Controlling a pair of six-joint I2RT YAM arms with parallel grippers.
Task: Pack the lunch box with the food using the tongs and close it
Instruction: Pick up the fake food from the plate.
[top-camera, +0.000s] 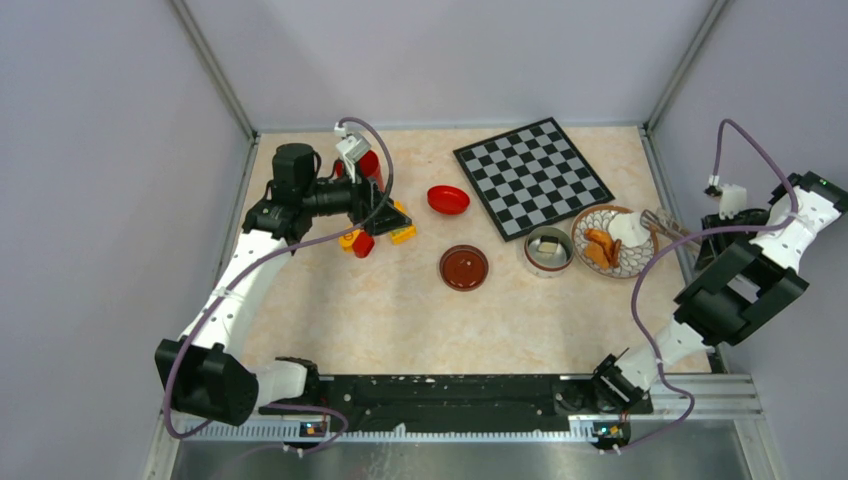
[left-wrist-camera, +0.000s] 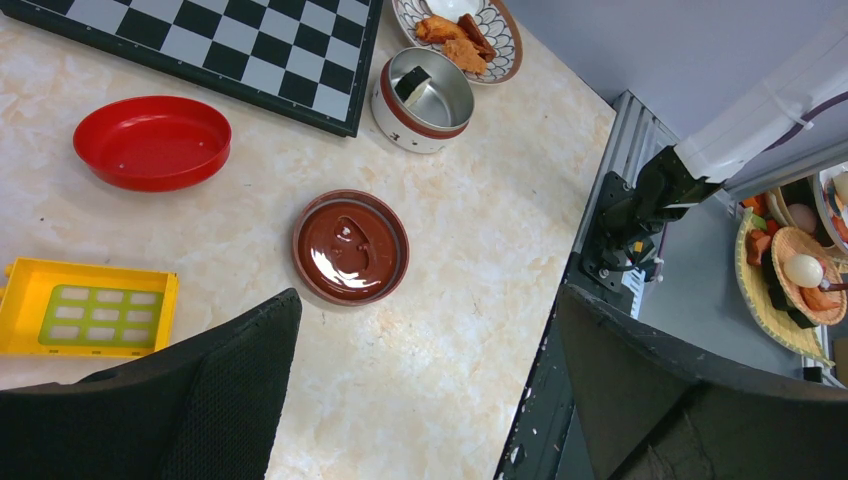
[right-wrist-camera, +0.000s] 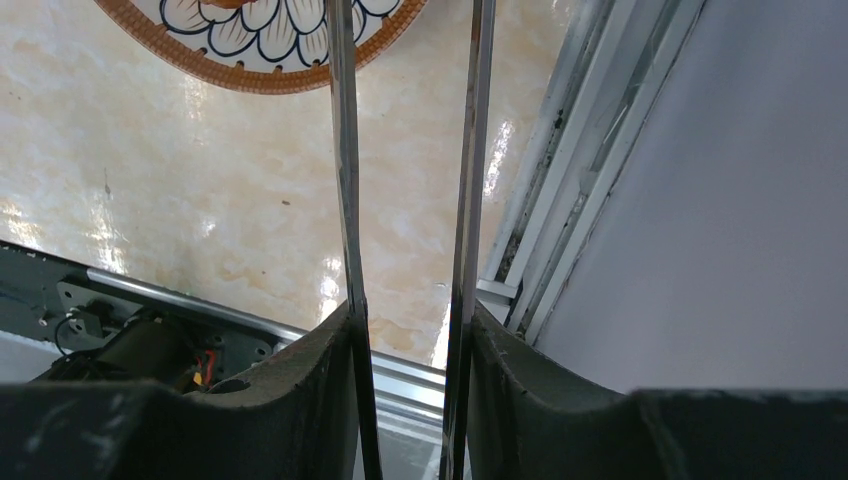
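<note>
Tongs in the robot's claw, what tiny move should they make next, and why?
Probably slide the tongs further over the plate, toward a fried piece, ready to pinch. The right claw grips them with both arms apart, and their tips seem only at the plate's edge. The lunch box shows just one chunk, and its lid lies off.

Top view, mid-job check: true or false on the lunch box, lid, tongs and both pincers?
1. The lunch box is uncovered. True.
2. The lunch box is empty. False: one chunk lies inside.
3. The brown lid sits on the lunch box. False: it lies on the table beside it.
4. The right pincer is shut on the tongs. True.
5. The left pincer holds something. False: it is open and holds nothing.
</note>
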